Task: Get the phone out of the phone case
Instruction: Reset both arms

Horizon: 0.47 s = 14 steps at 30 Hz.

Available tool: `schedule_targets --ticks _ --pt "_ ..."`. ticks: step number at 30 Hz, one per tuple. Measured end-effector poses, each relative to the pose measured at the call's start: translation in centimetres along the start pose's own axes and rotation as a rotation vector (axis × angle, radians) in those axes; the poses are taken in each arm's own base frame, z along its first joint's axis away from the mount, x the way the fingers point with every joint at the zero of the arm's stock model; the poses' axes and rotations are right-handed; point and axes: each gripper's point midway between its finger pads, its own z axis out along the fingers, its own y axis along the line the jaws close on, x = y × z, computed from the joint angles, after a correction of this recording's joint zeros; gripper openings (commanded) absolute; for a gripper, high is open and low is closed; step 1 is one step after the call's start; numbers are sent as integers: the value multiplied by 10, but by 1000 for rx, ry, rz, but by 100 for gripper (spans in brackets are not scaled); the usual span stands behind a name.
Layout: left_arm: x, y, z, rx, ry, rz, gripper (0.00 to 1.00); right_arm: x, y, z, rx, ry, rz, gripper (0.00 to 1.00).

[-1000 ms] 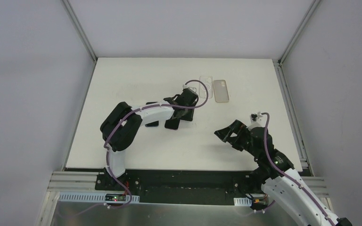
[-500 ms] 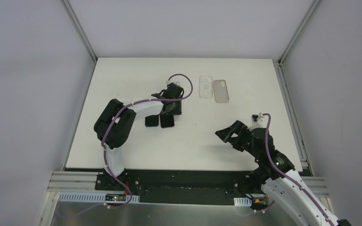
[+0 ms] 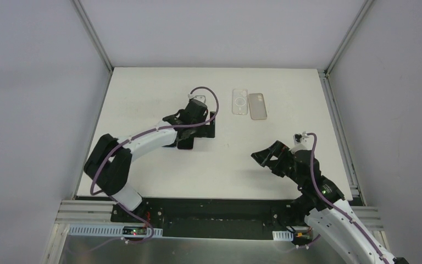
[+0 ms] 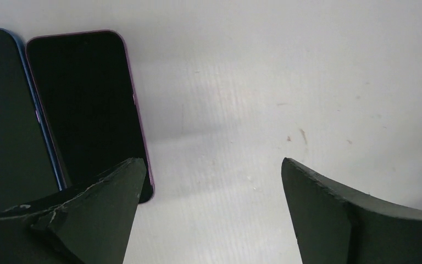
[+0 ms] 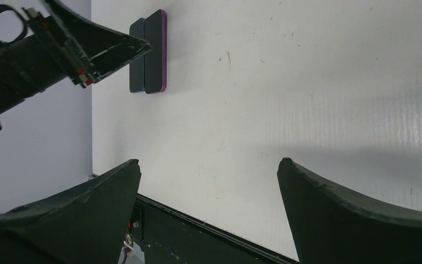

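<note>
Two bare phones lie flat side by side, screens dark: a purple-edged phone [image 4: 85, 104] [image 5: 157, 50] and, on its other side, a blue-edged phone [image 4: 5, 115] [image 5: 137, 55]. In the top view only a dark corner of a phone [image 3: 187, 145] shows beneath the left arm. My left gripper [image 4: 209, 165] [image 3: 207, 125] hovers open just beside the purple phone's end, with only bare table between its fingers. Two phone cases lie at the back: a clear one with a ring [image 3: 240, 102] and a beige-tinted one [image 3: 258, 106]. My right gripper [image 5: 209, 165] [image 3: 266, 157] stands open, holding nothing.
The white table [image 3: 154, 88] is walled by grey panels on three sides. A black rail [image 3: 214, 203] with the arm bases runs along the near edge. The left arm's purple cable [image 3: 211, 96] loops above its wrist.
The left gripper pushed the purple-edged phone left, up against the blue-edged one, then opened. Its elbow swung left. The right arm stayed put.
</note>
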Motion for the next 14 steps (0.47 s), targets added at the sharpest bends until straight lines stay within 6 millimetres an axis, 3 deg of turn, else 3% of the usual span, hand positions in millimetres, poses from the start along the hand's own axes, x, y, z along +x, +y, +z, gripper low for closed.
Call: schedule_targets --ticks 4,7,14 --pt "-16 -11 -35 44 -92 2 99 0 0 0 0 0 0 100" --pt "-16 -10 -55 55 -139 -7 99 0 0 0 -1 -1 -1 100" --pt "-9 4 -76 41 -186 -11 99 -2 1 -1 -8 -9 -4 100"
